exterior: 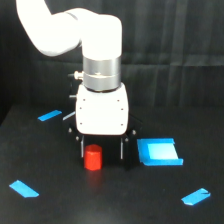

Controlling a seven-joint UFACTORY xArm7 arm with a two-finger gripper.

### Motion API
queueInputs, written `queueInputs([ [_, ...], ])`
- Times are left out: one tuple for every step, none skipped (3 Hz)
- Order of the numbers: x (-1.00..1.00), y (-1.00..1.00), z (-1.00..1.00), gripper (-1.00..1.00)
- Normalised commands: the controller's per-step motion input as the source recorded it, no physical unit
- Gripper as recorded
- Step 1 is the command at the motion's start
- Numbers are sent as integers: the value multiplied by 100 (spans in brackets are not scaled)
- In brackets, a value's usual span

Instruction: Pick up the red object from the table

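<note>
The red object (93, 158) is a small orange-red block standing upright on the black table (45, 160). My white gripper (101, 152) hangs straight down over it with its jaws open. The block stands between the two dark fingers, nearer the finger (81, 148) on the exterior view's left than the other finger (121, 148). The fingertips reach down to about the block's upper half. I see no contact between fingers and block.
A flat blue square piece (159, 152) lies just to the exterior view's right of the gripper. Blue tape strips lie at the back left (49, 115), front left (23, 188) and front right (196, 197).
</note>
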Motion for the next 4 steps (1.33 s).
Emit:
queueInputs([
  [9, 6, 0, 44],
  [-6, 6, -6, 50],
  [13, 3, -4, 55],
  [-9, -6, -3, 51],
])
